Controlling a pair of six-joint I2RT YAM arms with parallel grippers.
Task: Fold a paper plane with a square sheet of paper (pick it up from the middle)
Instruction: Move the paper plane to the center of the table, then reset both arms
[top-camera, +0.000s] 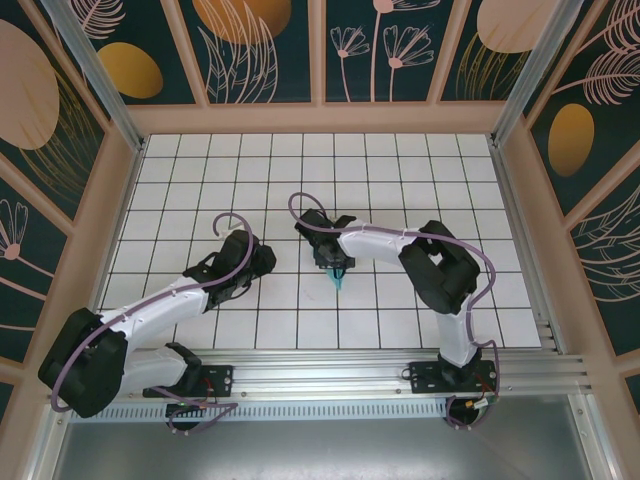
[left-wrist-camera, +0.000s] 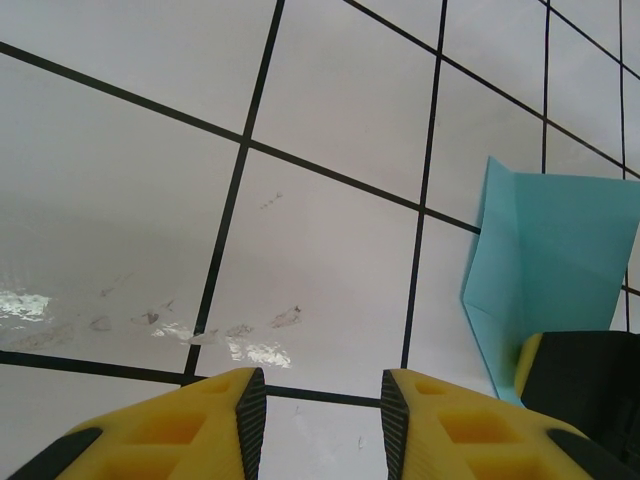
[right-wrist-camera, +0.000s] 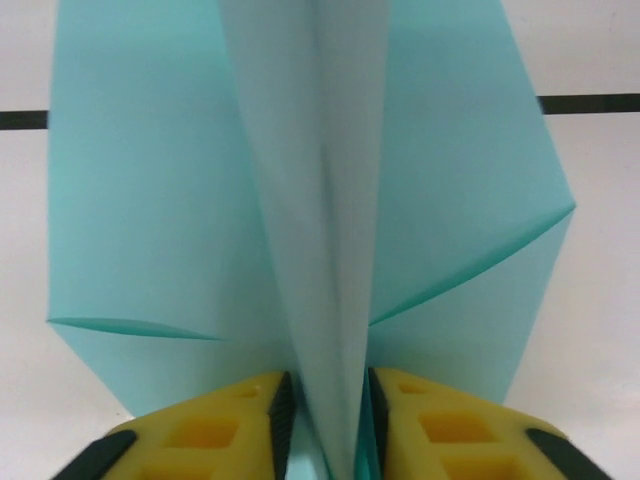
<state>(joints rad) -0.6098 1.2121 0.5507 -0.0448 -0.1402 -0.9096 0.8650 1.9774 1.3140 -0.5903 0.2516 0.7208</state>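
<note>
From above, my right gripper (top-camera: 336, 268) is opening around the paper (top-camera: 339, 281), whose tip pokes out just past the fingertips on the side nearer the arm bases. My left gripper (top-camera: 262, 260) sits near it on the left, apart from the paper.

On the left wrist camera, the fingers (left-wrist-camera: 225, 415) are spread with nothing between them, only bare table (left-wrist-camera: 320, 250) ahead. The paper lies ahead and off to the right of this gripper, with the right gripper at its lower edge.

On the right wrist camera, the jaws stand apart on either side of the centre ridge. The paper's long axis runs straight away from the fingertips, with a flap spread out on each side.

I judge the left arm must swing to its right to reach a flap.
</note>
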